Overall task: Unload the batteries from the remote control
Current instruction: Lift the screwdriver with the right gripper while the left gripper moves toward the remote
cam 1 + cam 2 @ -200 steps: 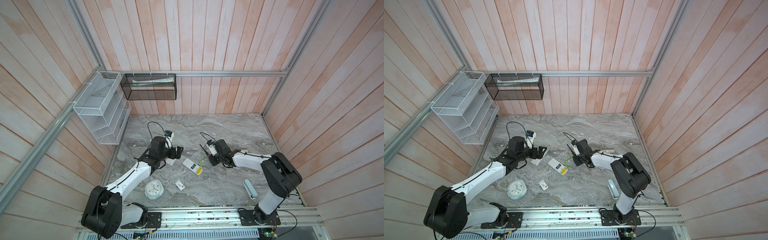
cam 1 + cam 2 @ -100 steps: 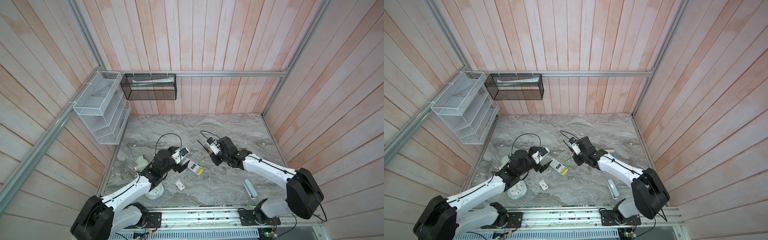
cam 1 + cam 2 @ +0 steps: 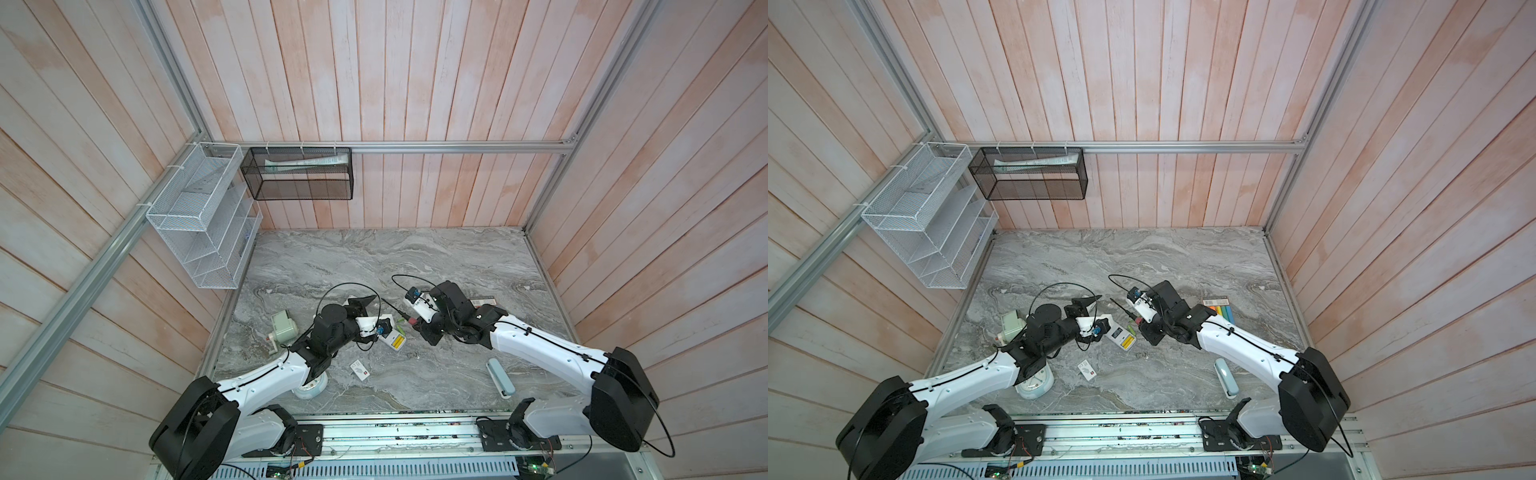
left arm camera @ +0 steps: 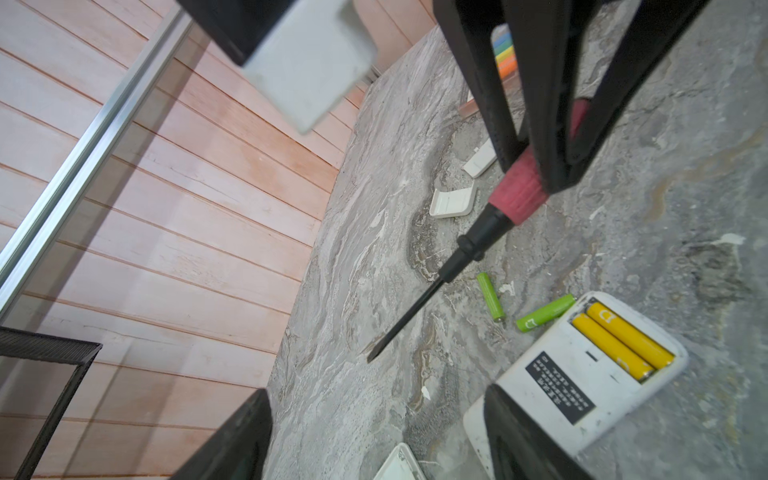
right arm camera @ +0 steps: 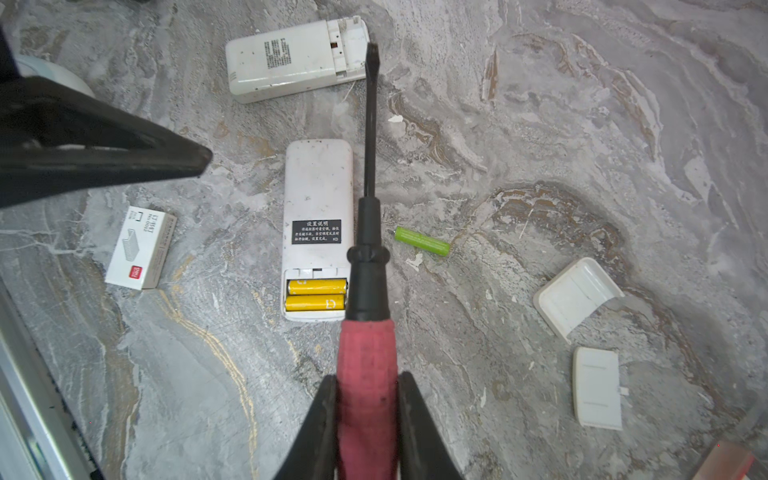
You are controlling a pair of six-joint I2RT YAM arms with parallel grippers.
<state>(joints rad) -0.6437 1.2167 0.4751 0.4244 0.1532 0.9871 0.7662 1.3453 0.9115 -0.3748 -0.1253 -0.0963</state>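
While the right pincer clamps the screwdriver by its red handle, the left pincer hangs wide and empty by the remote. Two yellow batteries sit in its open bay; two green batteries lie loose on the surface beside it. Light, hard, slick: lever one end up, I judge.

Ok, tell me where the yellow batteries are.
Mid-table in both top views: the yellow batteries sit side by side in the open end of the black-labelled remote, near the screwdriver.

Grey marble tabletop with two remotes, green batteries, battery covers, staple box.
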